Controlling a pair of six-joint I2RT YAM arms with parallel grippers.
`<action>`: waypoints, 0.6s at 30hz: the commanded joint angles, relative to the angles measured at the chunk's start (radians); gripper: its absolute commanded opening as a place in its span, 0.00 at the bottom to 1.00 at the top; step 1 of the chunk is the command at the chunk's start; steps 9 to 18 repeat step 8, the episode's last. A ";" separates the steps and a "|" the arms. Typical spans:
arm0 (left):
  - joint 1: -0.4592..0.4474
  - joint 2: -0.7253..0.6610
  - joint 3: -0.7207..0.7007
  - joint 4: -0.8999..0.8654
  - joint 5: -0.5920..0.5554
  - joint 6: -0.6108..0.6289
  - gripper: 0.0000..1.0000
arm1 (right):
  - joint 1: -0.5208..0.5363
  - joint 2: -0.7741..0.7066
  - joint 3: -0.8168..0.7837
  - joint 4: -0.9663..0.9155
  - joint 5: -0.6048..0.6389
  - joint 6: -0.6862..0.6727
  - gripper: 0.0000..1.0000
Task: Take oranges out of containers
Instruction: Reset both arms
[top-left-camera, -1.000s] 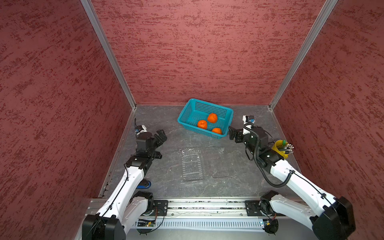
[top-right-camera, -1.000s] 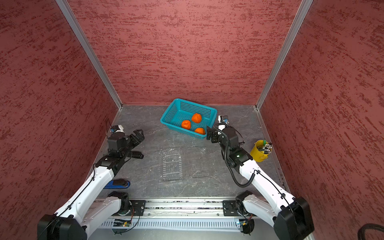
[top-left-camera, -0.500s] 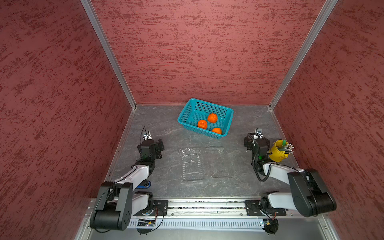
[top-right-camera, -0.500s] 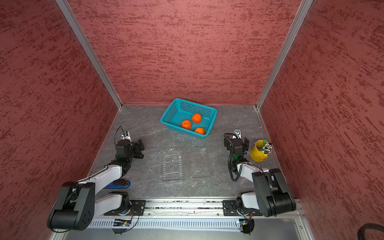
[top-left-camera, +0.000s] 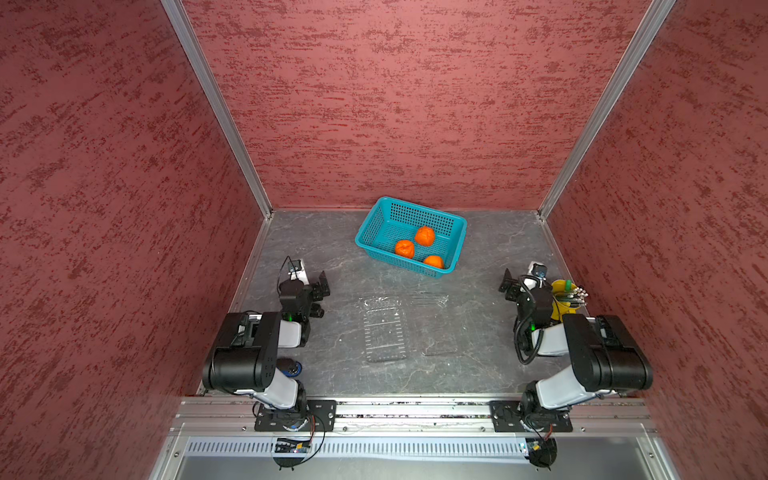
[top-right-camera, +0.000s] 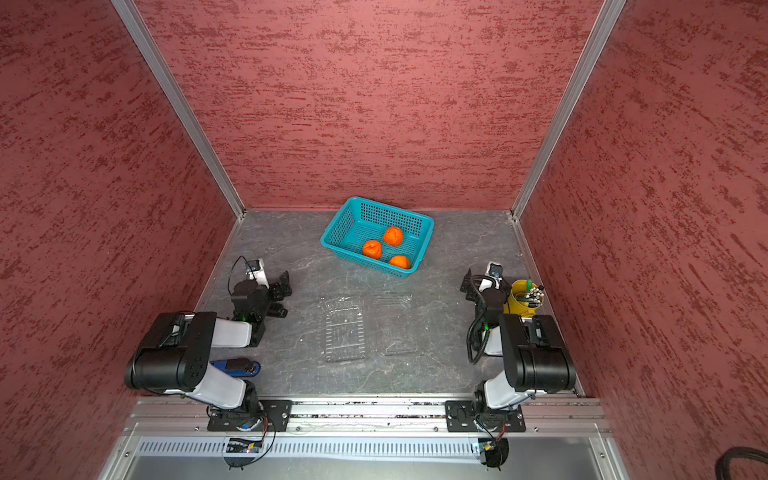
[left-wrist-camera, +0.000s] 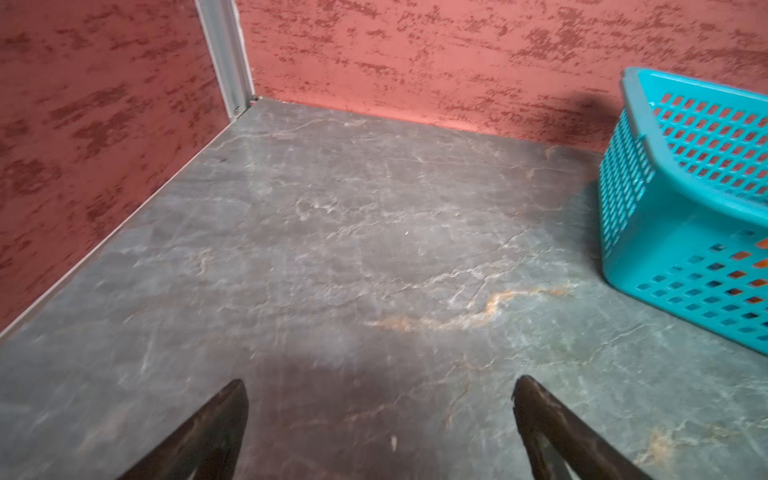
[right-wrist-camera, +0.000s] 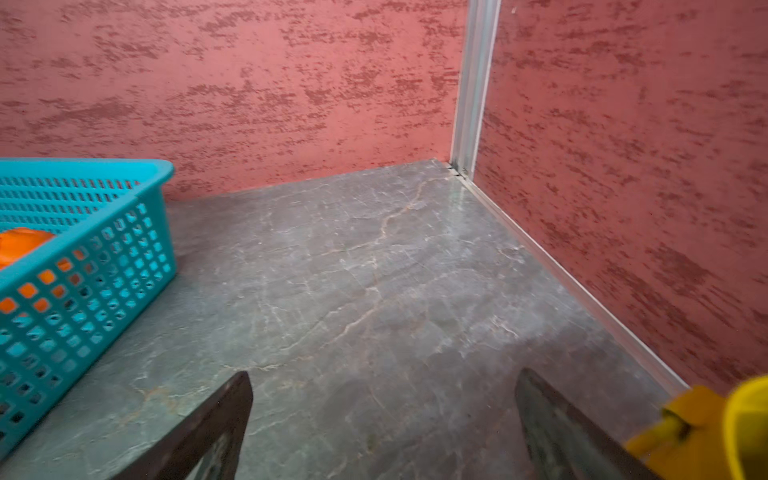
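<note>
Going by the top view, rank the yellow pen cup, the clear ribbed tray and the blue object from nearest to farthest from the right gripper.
1. yellow pen cup: right beside the right gripper, on its outer side.
2. clear ribbed tray: mid-table, between the two arms.
3. blue object: across the table, tucked beside the left arm.
</note>
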 joint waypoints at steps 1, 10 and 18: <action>0.002 -0.012 0.032 0.001 0.040 0.016 0.99 | 0.000 0.001 0.032 0.016 -0.060 0.000 0.99; -0.004 -0.004 0.030 0.008 0.030 0.020 0.99 | 0.000 0.000 0.032 0.011 -0.064 -0.003 0.99; -0.004 -0.004 0.030 0.008 0.030 0.020 0.99 | 0.000 0.000 0.032 0.011 -0.064 -0.003 0.99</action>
